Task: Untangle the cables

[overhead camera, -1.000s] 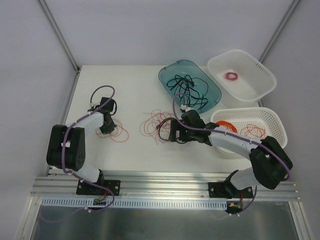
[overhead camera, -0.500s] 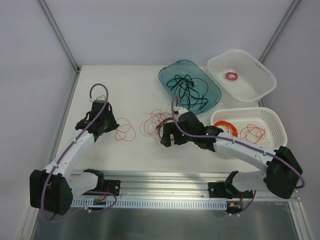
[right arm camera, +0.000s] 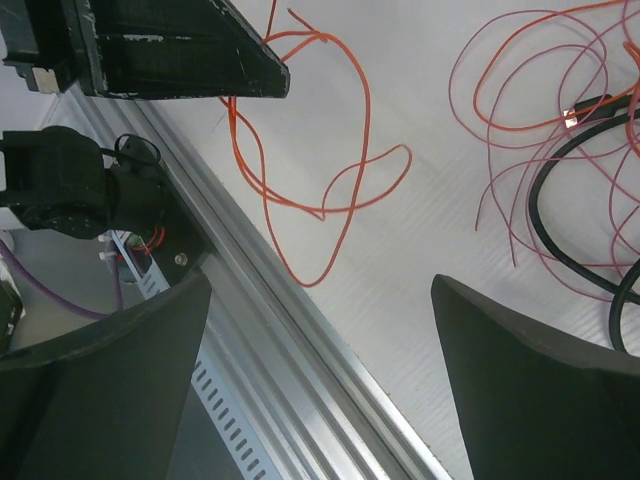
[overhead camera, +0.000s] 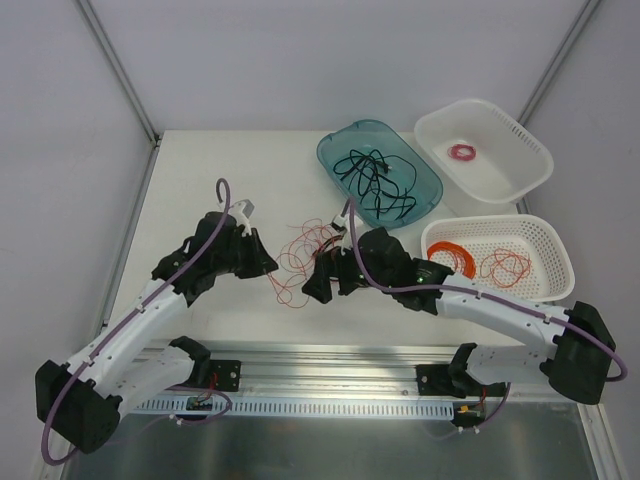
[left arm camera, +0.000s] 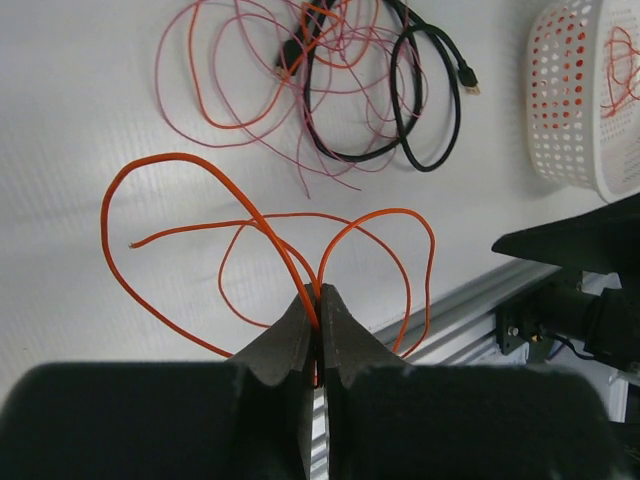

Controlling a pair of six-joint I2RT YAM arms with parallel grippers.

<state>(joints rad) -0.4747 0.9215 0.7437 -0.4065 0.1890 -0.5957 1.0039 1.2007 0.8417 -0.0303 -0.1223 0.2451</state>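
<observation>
I had my left gripper [left arm camera: 318, 300] pinched shut on one red wire [left arm camera: 175, 156] held up in the air, clear of the table [overhead camera: 200, 170], my right gripper [right arm camera: 320, 300] spread open nearby, so I judged the next move was passing this wire to my right gripper.

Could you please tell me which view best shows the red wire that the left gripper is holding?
The left wrist view: the left gripper pinches the red wire, its loops sharp just beyond. The right wrist view shows those loops but not the pinch; the top view shows only a faint thread.
</observation>
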